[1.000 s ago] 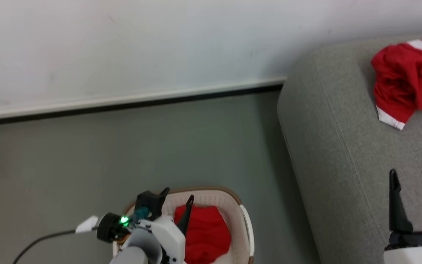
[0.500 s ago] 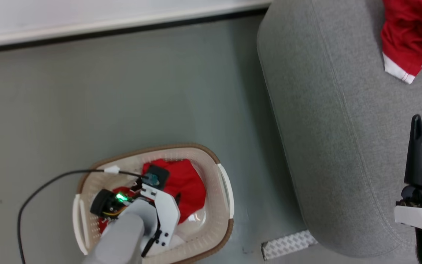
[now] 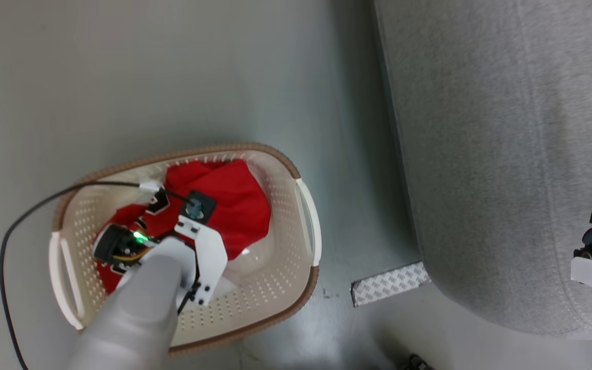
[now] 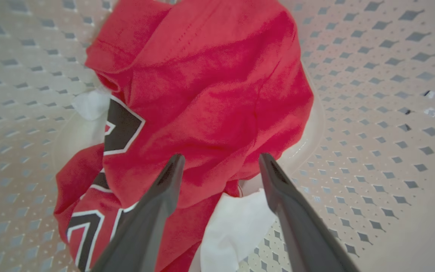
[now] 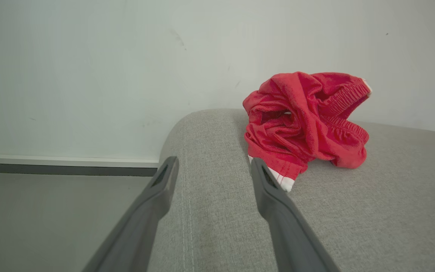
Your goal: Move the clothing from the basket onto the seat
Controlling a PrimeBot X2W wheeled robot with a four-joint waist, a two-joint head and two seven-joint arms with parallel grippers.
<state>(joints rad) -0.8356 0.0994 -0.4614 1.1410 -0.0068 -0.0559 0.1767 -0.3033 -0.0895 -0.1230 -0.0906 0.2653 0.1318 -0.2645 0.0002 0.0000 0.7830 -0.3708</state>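
The left claw (image 4: 221, 156) hangs inside the basket (image 3: 275, 280), at the lower left of the head view, its two dark fingers spread wide apart and pointing down at the red jersey (image 4: 210, 87) crumpled on the basket's bottom. Nothing is pinched between them; they straddle a raised fold near the jersey's lower edge. That looks a sensible spot, since bunched fabric gives something to close on. Whether the tips touch the cloth I cannot tell. Black numbers with white outlines show at the left of the left wrist view, and a patch of white fabric (image 4: 236, 230), perhaps trim, lies by the fingertips.

The right claw (image 5: 213, 159) is likewise spread apart and empty, held over the seat (image 5: 353, 211), probably parked clear so the left arm can work alone. Red shorts (image 5: 304, 121) with a white trim band already lie bunched on the seat near the wall (image 5: 89, 75), at the upper right of the right wrist view. By my judgement the task is about half done, and closing on the jersey comes next
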